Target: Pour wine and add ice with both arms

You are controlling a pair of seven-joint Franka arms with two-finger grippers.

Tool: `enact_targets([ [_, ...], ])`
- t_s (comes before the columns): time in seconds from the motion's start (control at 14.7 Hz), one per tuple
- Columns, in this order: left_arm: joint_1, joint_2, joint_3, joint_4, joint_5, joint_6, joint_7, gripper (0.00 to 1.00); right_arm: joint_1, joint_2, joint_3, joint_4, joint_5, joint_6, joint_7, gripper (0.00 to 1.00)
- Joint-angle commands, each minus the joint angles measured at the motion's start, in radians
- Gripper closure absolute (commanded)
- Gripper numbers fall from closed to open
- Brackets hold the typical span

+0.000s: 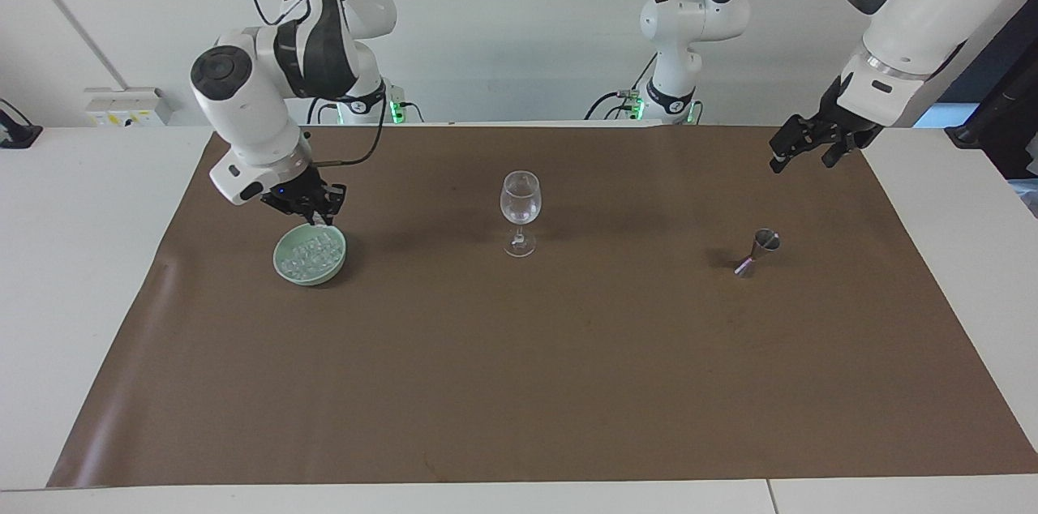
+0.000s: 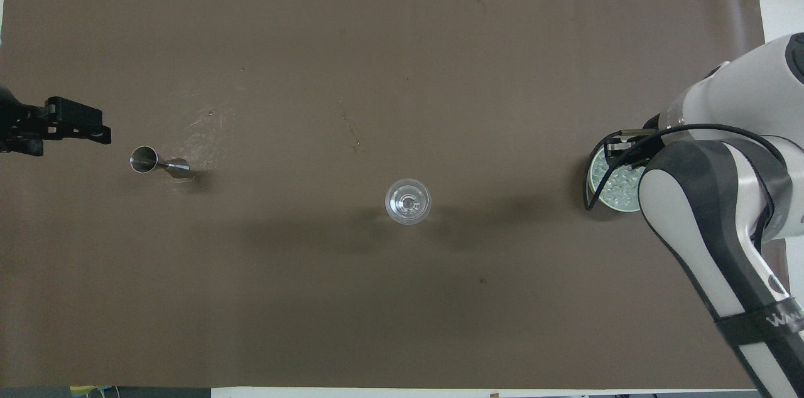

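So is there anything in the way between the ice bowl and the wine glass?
Nothing visible. The right gripper, shut, hangs well above the ice in the green bowl; only bare brown mat lies between it and the wine glass.
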Motion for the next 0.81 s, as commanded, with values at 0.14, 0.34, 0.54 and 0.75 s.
enact_targets([
  [0.14,-0.03,0.042,0.024,0.136,0.017,-0.153,0.079,0.0,0.176,0.035,0.006,0.248,0.058,-0.154,0.241,0.76],
  [0.34,-0.03,0.017,0.018,0.09,0.02,-0.165,0.09,0.0,0.294,0.071,0.006,0.33,0.05,-0.145,0.382,0.76],
  [0.54,-0.029,0.014,0.01,0.084,0.048,-0.164,0.088,0.0,0.38,0.143,0.007,0.413,0.037,-0.147,0.503,0.76],
  [0.75,-0.03,0.01,0.008,0.065,0.063,-0.127,0.088,0.0,0.441,0.245,0.007,0.506,0.016,-0.132,0.612,0.76],
])
